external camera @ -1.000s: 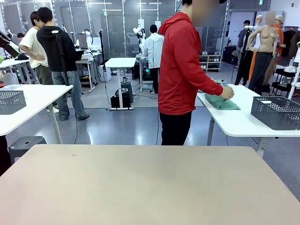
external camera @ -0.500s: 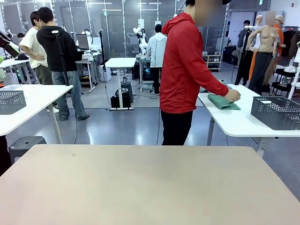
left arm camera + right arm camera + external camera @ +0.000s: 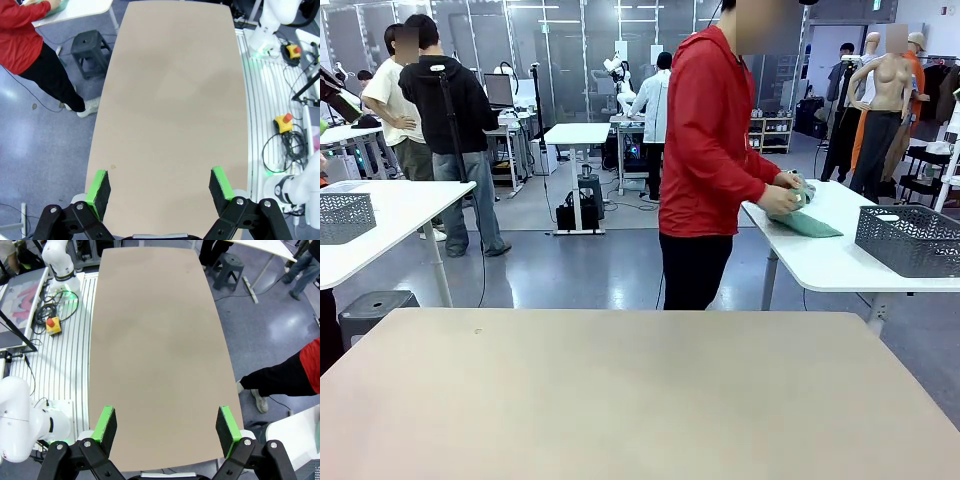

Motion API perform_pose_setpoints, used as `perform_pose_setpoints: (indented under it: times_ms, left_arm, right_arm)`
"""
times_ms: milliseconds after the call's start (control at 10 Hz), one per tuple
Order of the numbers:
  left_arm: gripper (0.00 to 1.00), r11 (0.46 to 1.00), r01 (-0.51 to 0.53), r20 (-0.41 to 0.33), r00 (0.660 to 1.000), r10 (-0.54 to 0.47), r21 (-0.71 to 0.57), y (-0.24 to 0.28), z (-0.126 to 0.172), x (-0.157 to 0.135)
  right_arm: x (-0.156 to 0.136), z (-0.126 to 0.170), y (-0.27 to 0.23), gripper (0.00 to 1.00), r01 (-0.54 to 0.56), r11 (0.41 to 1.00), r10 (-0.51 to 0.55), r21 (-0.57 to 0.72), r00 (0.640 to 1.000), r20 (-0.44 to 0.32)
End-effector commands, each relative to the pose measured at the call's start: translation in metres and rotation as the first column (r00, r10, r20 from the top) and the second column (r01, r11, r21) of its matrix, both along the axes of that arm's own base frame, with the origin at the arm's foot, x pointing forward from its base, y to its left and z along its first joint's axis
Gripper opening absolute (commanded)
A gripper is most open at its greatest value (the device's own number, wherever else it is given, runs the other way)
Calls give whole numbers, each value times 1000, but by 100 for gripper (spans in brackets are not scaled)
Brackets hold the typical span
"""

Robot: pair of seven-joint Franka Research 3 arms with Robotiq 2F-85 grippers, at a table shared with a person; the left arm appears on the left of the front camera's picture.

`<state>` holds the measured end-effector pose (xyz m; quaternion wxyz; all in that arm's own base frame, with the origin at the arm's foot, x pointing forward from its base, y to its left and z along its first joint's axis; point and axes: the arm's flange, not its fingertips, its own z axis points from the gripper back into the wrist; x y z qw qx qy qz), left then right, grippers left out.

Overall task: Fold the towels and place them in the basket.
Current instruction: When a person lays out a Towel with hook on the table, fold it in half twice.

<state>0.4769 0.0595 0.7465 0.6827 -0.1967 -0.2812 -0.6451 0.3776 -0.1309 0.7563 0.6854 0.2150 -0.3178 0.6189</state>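
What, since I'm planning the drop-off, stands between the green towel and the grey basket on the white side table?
Nothing visible: only bare white table lies between the green towel, in the person's hands, and the basket to its right.

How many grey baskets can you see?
2. The left basket sits on the white table at the far left; the right basket sits on the right-hand table, by the person in red. More may be hidden.

Bright, even overhead light. Faint sheen on table (image 3: 170, 90) ahead of left claw (image 3: 159, 175). Floor (image 3: 570, 270) beyond shows soft glare. Wrist views bow table edges. Focus sharp throughout.
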Motion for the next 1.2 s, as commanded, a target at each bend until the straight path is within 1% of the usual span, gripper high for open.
perform_pose_setpoints:
  times_ms: [0,1100]
  left_arm:
    - [100,1000,-1,3,1000,1,0,0,2,-1]
    - [100,1000,-1,3,1000,1,0,0,2,-1]
  right_arm:
    - [-2,0,1,100,-6,1000,6,4,1000,1]
    - [-2,0,1,100,-6,1000,6,4,1000,1]
